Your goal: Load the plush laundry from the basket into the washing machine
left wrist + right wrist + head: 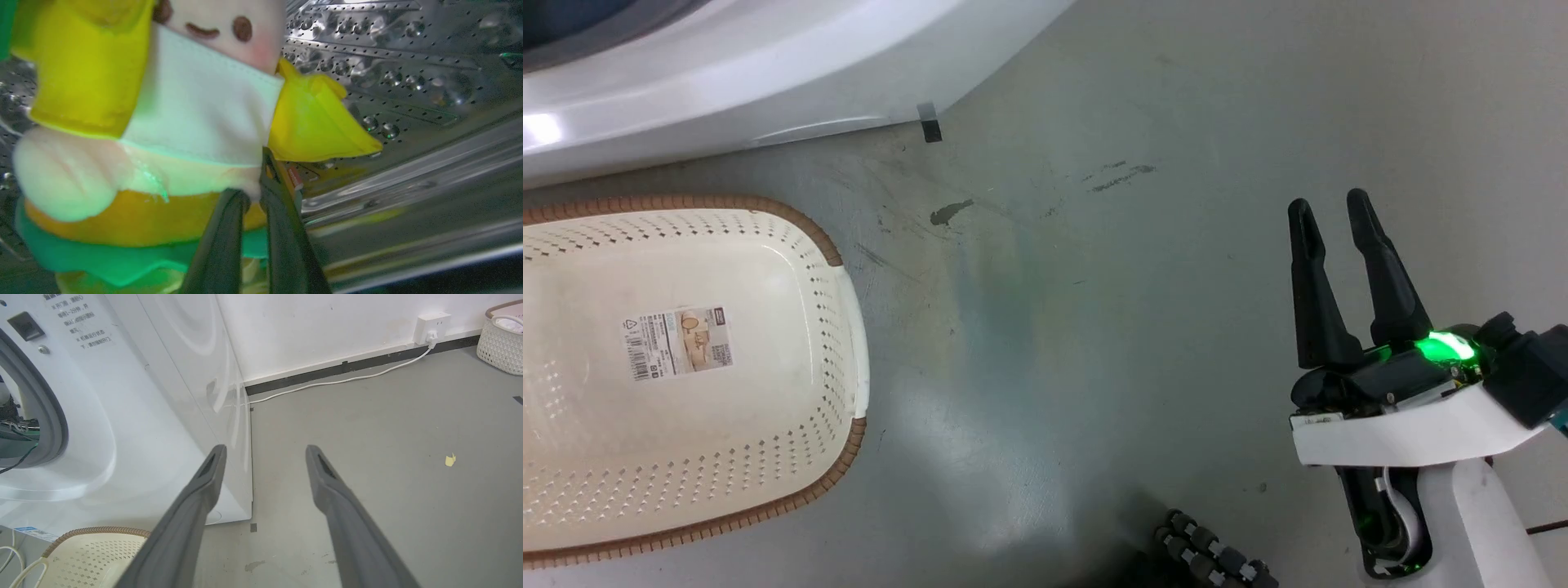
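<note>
Well, the left pincer (253, 175) is all but shut. Its two long dark fingers (220, 245) rise from the bottom middle of the left wrist view and pinch the small stuffed doll (196, 106), the one with a pink round head, yellow jacket and white belly. They grip it low on the body, where the belly meets the orange-and-green burger-shaped cushion. The doll takes up the left half of that view. Behind it, across the upper right, curves the shiny perforated steel drum (408, 73), so the plush is inside the drum in the pincer's grip. Whether it touches the metal I cannot tell.

The right pincer (1328, 204) stands at the lower right of the head view. Its fingers point up the frame, spread wide and gripping nothing, with grey concrete floor (1094, 327) between them.

At the left of the head view, the cream perforated plastic basket (845, 457) with a brown woven-look rim sits on that floor, a paper label (678, 343) on its inside bottom. The large white washing machine (727, 82) runs across the upper left, just beyond the basket.
</note>
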